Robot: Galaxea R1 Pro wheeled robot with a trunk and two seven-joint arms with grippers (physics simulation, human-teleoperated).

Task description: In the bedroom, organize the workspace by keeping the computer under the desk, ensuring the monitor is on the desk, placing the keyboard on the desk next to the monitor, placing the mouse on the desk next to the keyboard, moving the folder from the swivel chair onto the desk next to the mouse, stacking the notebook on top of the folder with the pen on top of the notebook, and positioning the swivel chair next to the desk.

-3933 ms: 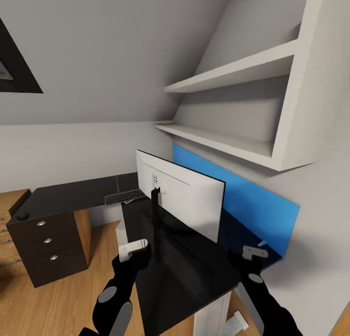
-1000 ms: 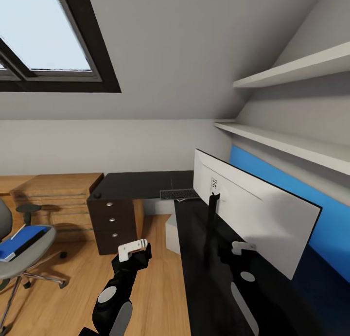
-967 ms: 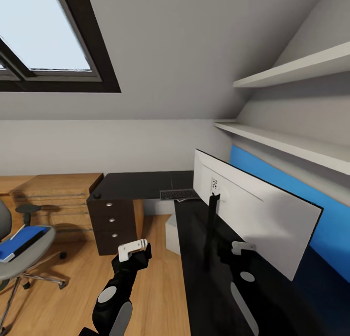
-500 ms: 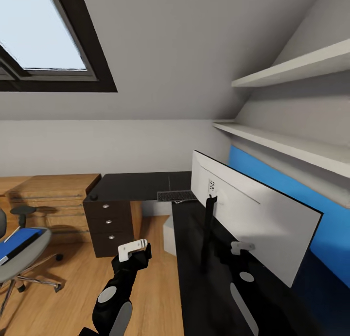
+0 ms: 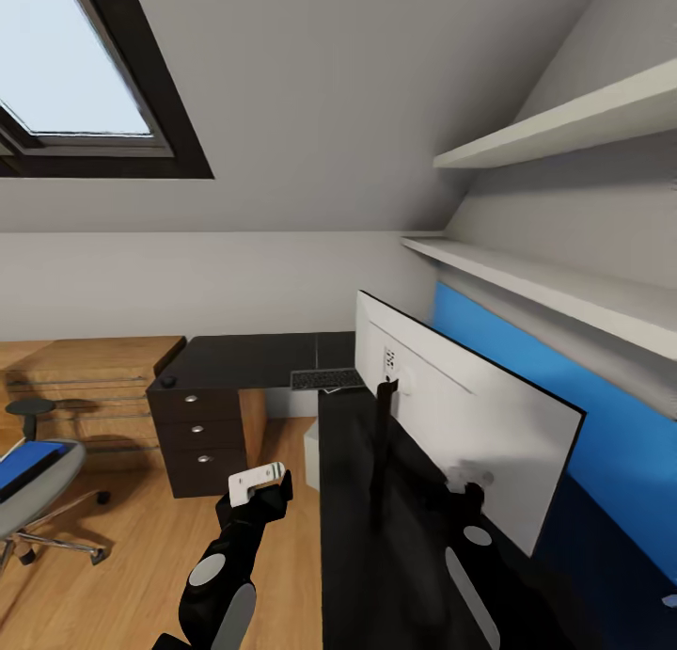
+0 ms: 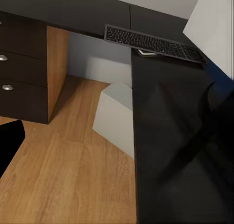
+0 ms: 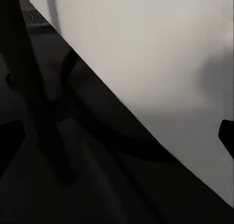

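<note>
Left gripper [image 5: 258,482] hangs off the desk edge over the wood floor, nothing in it; whether its jaws are apart or closed can't be told. Right gripper [image 5: 467,477] sits low over the desk [image 5: 254,360], close behind the monitor [image 5: 470,420]; jaw state can't be told there either, no object seen in it.

Folder [image 5: 23,460] lies on the swivel chair [image 5: 33,490] seat at the far left of the head view, well apart from both arms. Monitor stands on the desk on its thin stand, pale back toward the robot. Keyboard [image 6: 153,42] is on the desk at the inner corner, near the monitor's far end. Computer [image 6: 117,117] is on the floor under the desk.

Likely step: go fetch the folder. Judgement: roll the base toward the chair first, arms tucked so the right one clears the monitor stand. Approach the seat from the front and come down flat on the folder's near edge; chair may roll on its casters.
</note>
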